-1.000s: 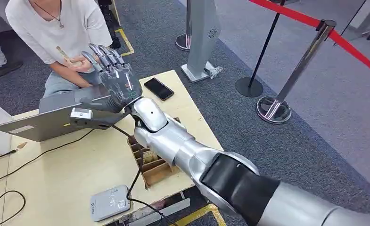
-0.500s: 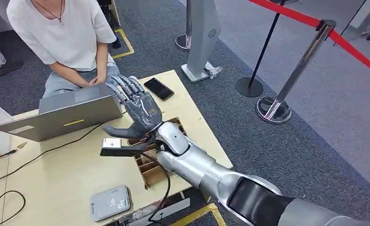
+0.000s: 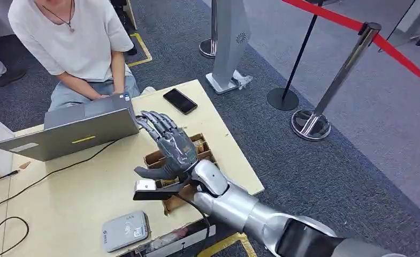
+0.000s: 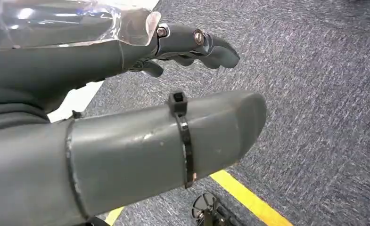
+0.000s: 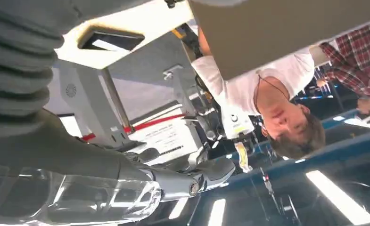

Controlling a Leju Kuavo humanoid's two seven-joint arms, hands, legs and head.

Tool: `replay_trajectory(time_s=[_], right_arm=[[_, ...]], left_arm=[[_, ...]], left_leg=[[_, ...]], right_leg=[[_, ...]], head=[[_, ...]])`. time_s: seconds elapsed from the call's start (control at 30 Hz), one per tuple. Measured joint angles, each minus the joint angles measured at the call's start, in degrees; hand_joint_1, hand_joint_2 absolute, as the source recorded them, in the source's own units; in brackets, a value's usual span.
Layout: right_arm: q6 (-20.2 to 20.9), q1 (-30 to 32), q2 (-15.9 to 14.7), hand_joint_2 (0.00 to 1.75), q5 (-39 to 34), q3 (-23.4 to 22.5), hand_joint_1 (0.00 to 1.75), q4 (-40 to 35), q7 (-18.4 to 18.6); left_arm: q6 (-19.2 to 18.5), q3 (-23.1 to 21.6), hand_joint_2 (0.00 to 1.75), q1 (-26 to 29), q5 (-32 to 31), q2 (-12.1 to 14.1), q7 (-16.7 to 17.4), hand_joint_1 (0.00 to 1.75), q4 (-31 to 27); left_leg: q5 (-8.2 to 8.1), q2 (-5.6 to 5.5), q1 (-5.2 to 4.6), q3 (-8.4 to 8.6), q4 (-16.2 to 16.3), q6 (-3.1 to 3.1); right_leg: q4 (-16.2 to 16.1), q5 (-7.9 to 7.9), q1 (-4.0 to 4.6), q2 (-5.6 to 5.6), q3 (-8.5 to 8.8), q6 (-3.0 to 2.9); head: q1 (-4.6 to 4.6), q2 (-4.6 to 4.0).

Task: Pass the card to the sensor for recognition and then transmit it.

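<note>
On the pale wooden table [image 3: 90,187], the right hand [image 3: 167,147] hovers empty with fingers spread above a cardboard divider box [image 3: 167,195]. A grey card sensor [image 3: 124,231] lies near the front edge, beside an open grey laptop [image 3: 68,131] and black phone [image 3: 180,100]. Grey carpet [image 3: 304,171] surrounds it. The left hand [image 4: 126,141] hangs empty, fingers apart. I cannot tell where the card is.

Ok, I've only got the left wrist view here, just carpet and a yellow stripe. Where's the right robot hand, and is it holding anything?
Observer: The right robot hand hovers over the cardboard box on the table, fingers spread, holding nothing.
Operator: And the sensor?
Observer: The grey card reader lies at the table's near edge, apart from that hand.
Operator: Anyone nearby?
Observer: A person sits at the far side, behind the laptop.
</note>
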Motion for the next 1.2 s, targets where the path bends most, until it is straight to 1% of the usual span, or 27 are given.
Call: replay_trajectory(time_s=[0.27,0.4,0.53,0.73,0.9,1.07,1.2], right_arm=[[0.22,0.89,-0.50,1.75,0.09,0.13,0.00,-1.14,0.39],[2.67,1.57,-1.29,1.75,0.00,0.15,0.00,-2.71,0.68],[7.72,2.35,-2.58,1.75,-0.68,0.15,0.00,-4.72,1.73],[16.34,2.61,-4.72,1.75,-4.59,0.15,0.00,-7.52,2.93],[21.62,2.88,-6.01,1.75,-6.69,0.15,0.00,-9.88,3.74],[25.29,2.76,-7.41,1.75,-7.56,0.13,0.00,-11.89,5.05],[26.36,2.72,-8.46,1.75,-7.21,0.11,0.00,-13.01,6.43]], left_arm=[[0.04,0.35,0.00,-0.02,0.26,-0.06,-0.24,0.00,0.00],[0.00,0.35,0.00,-0.01,0.26,-0.04,-0.63,0.00,0.00],[0.00,0.37,0.00,-0.01,0.26,-0.04,-0.90,0.00,0.00],[0.00,0.39,0.00,-0.01,0.28,0.00,-1.09,0.00,0.00],[0.00,0.46,0.00,-0.01,0.52,0.02,-1.09,0.00,0.00],[-0.04,0.59,0.00,-0.01,0.70,0.02,-1.09,0.00,0.00],[-0.15,0.66,0.00,0.00,0.68,0.02,-1.18,0.00,0.00]], left_leg=[[0.00,0.00,0.00,0.00,0.00,0.00],[0.00,0.00,0.00,0.00,0.00,0.00],[0.00,0.00,0.00,-0.01,0.00,0.00],[0.00,0.00,0.00,0.00,0.00,0.00],[0.00,0.00,0.00,0.00,0.00,0.00],[0.00,0.00,0.00,-0.01,0.00,0.00],[0.00,0.00,0.00,-0.01,0.00,0.00]], right_leg=[[0.00,0.00,0.00,0.00,0.01,0.00],[0.00,0.00,0.00,0.00,0.01,0.00],[0.00,0.00,0.00,0.00,0.00,0.00],[0.00,0.00,0.00,0.00,0.00,0.00],[0.00,0.00,0.00,0.00,0.01,0.00],[0.00,0.00,0.00,0.00,0.01,0.00],[0.00,0.00,0.00,-0.01,0.01,0.00]], head=[[0.00,0.00],[-0.02,0.00],[0.00,0.00],[0.00,0.00],[-0.02,0.00],[0.00,0.00],[-0.02,0.00]])
